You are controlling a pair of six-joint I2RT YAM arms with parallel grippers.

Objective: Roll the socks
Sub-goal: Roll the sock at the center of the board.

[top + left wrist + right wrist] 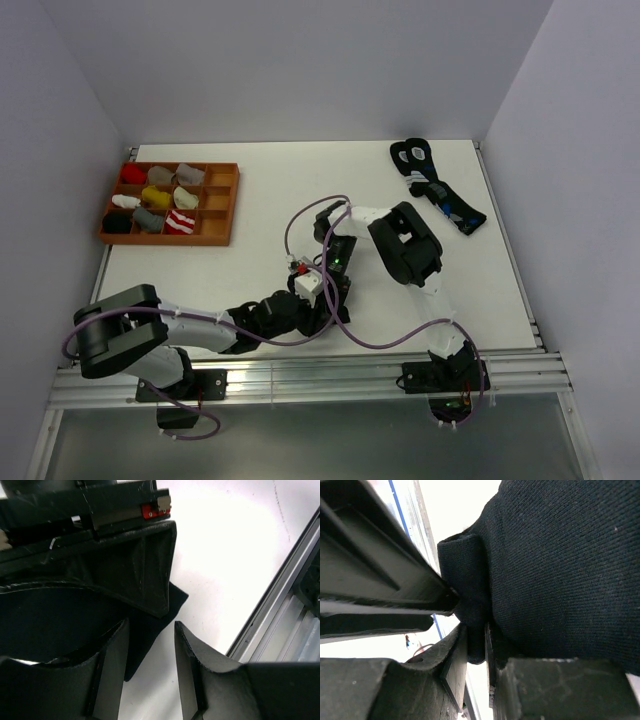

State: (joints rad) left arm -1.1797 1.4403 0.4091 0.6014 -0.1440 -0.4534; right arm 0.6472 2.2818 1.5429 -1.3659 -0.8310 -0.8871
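Right claw (476, 641) has its two fingers pressed almost together, pinching a fold of the black sock (560, 565), which lies on the white table (250, 270) near the middle, just where both arms meet. Left claw (151, 630) is right beside it with its fingers spread apart, and a bit of black sock and bare table show in the gap. Far off at the back left, the striped sock (181, 222) sits balled up in the front row of the orange tray (168, 239), and two dark socks (440, 190) lie at the back right.
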